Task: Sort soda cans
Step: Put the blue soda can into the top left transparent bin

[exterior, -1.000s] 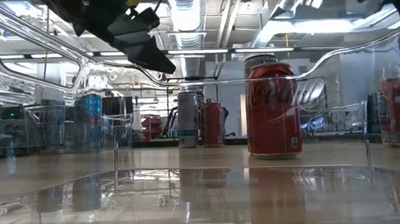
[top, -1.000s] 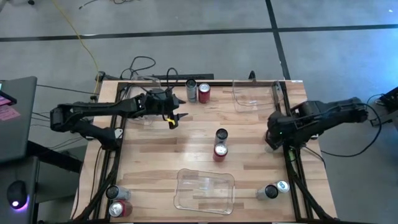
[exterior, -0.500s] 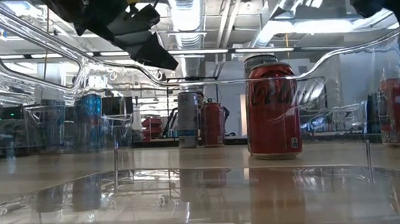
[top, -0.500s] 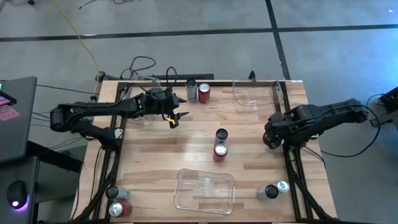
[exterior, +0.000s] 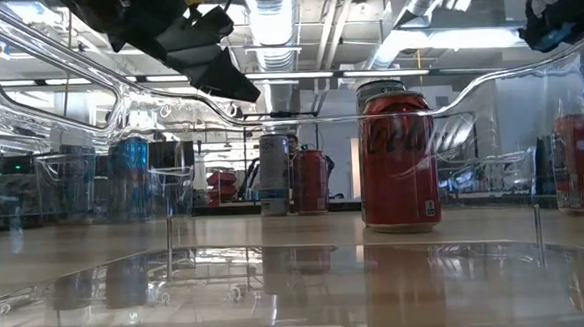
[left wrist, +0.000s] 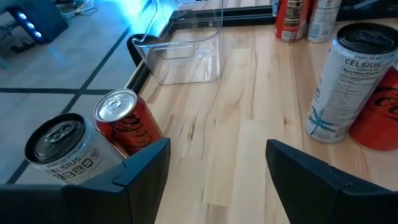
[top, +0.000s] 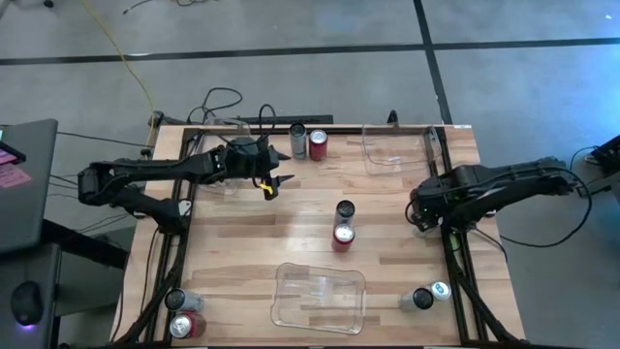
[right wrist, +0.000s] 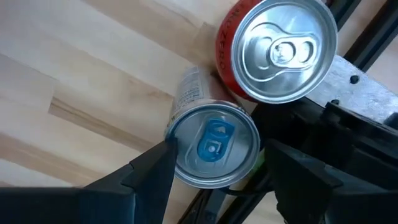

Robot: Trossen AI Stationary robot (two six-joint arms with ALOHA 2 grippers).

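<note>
Soda cans stand upright in pairs on the wooden table. A silver can with a blue tab and a red can stand against the right edge. My right gripper points straight down over the silver can. It is open, with a finger on either side of the can's top, and my arm hides this pair in the high view. My left gripper hangs open and empty at the far left. A silver can and a red can stand beside it. A silver can and a red one stand mid-table.
Clear plastic bins sit at the near middle, the far right and the far left. More cans stand at the near right and the near left corner. A dark metal frame rail runs beside the right-edge cans.
My right gripper has sunk toward the two cans at the table's right edge and rolled a little, staying open. No can has moved.
</note>
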